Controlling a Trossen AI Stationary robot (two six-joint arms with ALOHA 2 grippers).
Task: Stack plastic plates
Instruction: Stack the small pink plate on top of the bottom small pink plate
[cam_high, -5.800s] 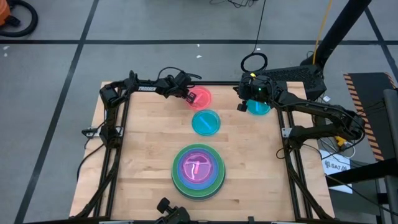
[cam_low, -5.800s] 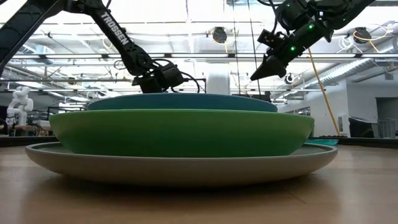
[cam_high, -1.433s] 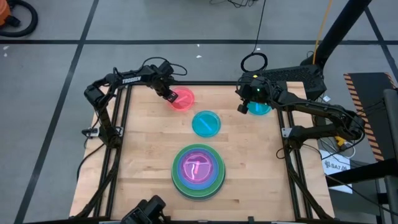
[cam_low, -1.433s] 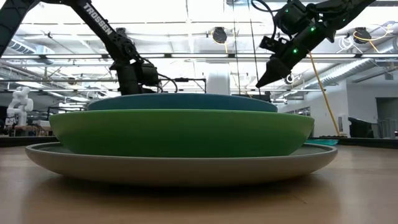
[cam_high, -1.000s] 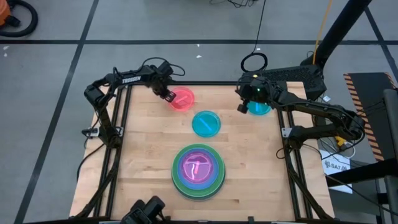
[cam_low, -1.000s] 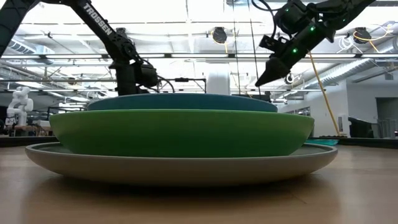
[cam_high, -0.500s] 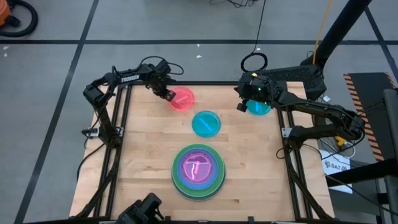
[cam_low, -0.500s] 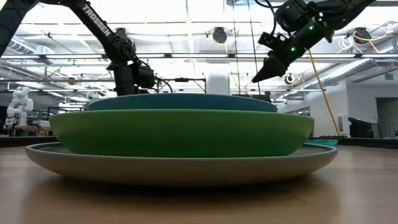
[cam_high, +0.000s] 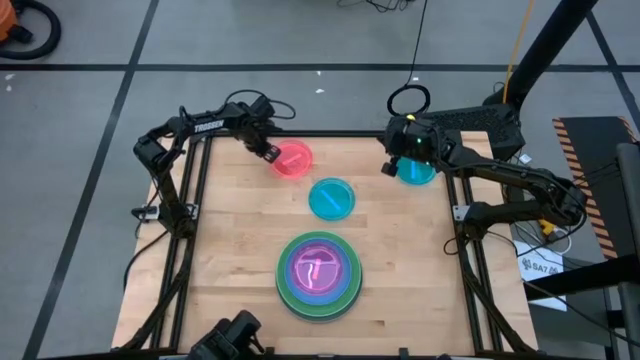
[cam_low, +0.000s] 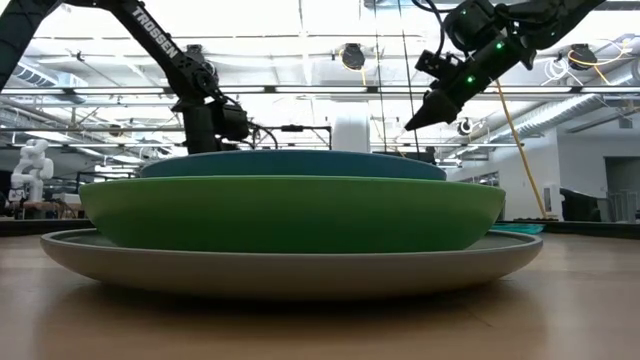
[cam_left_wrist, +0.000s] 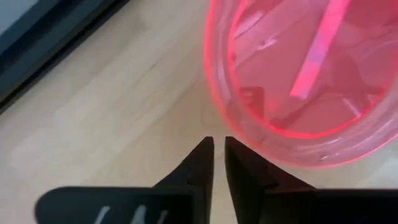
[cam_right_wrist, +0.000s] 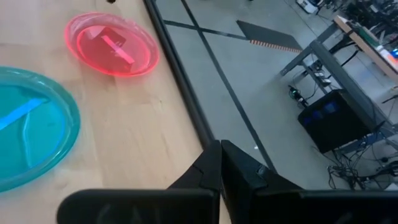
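Note:
A stack (cam_high: 319, 274) sits near the table's near edge: a grey plate (cam_low: 290, 272) at the bottom, then green (cam_low: 290, 213) and blue (cam_low: 290, 164), with pink on top. A loose pink plate (cam_high: 291, 160) lies flat at the far left and a teal plate (cam_high: 331, 198) in the middle. A second teal plate (cam_high: 418, 173) lies at the far right. My left gripper (cam_high: 268, 151) is shut at the pink plate's left rim (cam_left_wrist: 219, 118). My right gripper (cam_high: 389, 168) is shut and raised above the table, beside the right teal plate. My left gripper (cam_left_wrist: 219, 144) has its shut fingertips low over the table, right at the outer rim (cam_left_wrist: 249, 146) of the loose pink plate, coming from the table's left. I cannot tell whether they touch the rim. The plate lies flat on the table.
The wooden table (cam_high: 230, 240) has a black frame along its edges (cam_high: 200, 190). Bare wood lies left and right of the stack. Beyond the far edge, floor, a bench and equipment (cam_right_wrist: 336, 118) show in the right wrist view.
My right gripper has not moved, staying shut. The loose pink plate has moved left, and both teal plates have stayed where they were.

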